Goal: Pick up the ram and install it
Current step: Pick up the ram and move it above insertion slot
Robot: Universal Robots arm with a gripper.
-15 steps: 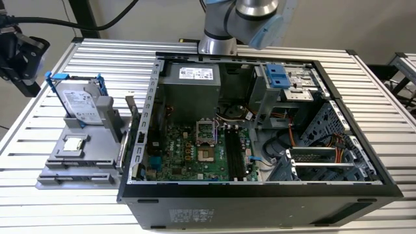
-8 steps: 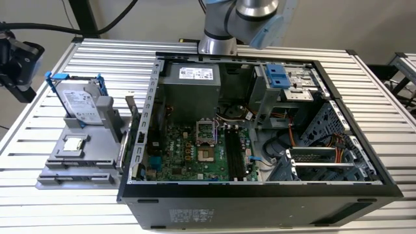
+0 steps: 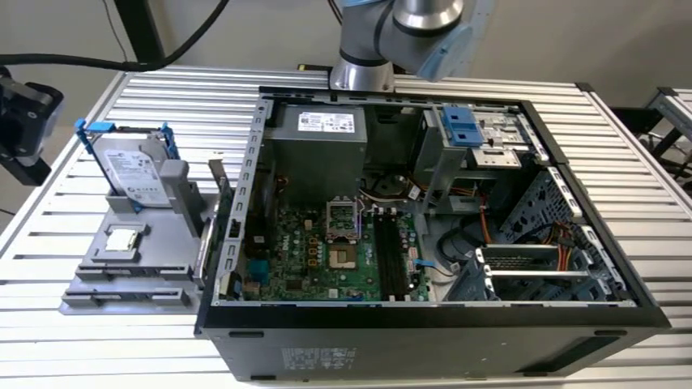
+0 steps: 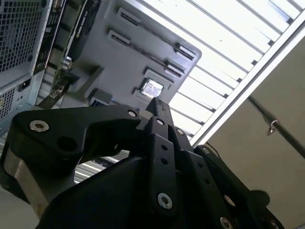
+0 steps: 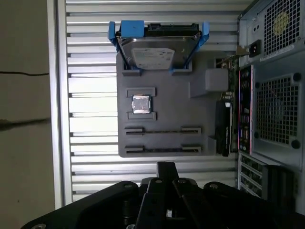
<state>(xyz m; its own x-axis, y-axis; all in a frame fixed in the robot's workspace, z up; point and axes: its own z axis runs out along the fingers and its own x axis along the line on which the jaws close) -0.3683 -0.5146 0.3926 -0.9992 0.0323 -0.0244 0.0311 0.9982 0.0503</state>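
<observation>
My gripper [image 5: 166,167] hangs high above the table, off the front end of the grey parts holder [image 5: 167,121]. Its black fingers [image 4: 157,106] meet at the tip, shut, with nothing visible between them. The holder's two long narrow slots [image 5: 162,130] each hold a thin ram stick. In the open computer case [image 3: 433,324], the black memory slots [image 3: 390,251] run along the motherboard [image 3: 313,259], and I cannot tell what sits in them.
A silver hard drive with blue rails [image 5: 157,52] stands at the holder's far end, with a small square processor chip [image 5: 141,104] below it. A card [image 5: 223,126] stands between holder and case. My black gripper hangs at the exterior view's left.
</observation>
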